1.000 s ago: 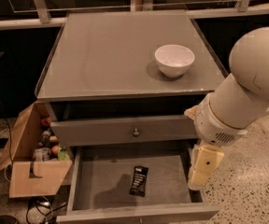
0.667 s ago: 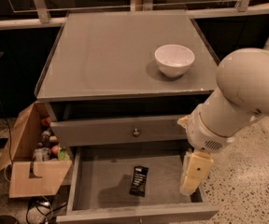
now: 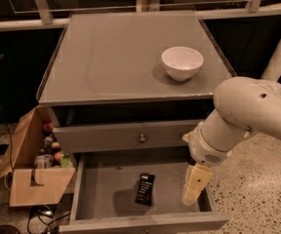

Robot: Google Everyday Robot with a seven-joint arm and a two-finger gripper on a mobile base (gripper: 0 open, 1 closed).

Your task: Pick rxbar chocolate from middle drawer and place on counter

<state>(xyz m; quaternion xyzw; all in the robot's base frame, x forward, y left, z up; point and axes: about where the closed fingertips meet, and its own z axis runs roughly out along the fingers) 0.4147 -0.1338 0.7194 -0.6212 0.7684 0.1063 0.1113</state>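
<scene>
down on the plain floor of the wide shallow grey middle drawer [image 3: 101,194], pulled open below the closed grey drawer front with the small round metal knob [image 3: 142,138]: small flat black rectangular rxbar chocolate [image 3: 145,189] with white lettering, lying flat near the middle, long side running front to back, apart from every wall. to its right, inside the drawer and close to the right wall, hanging tip-down from the thick white arm: cream-coloured gripper [image 3: 195,186], near the bar but not touching it; open or closed, cannot tell. probably very light, thin and slightly bendy, with a slick wrapper, so prone to skidding on the smooth floor or slipping out of a loose pinch. not fragile, tolerant of a firm squeeze. best taken from above, across the narrow width near the middle of its length, reaching low against the floor to catch both long edges rather than pinching the likely floppy wrapper ends. up on the large flat smooth grey counter [image 3: 116,57]: round white bowl [image 3: 182,62] toward the right side, with bare surface to its left for setting the bar down. off to the left on the ground: open brown cardboard box [image 3: 28,179], of no concern for the grasp.
</scene>
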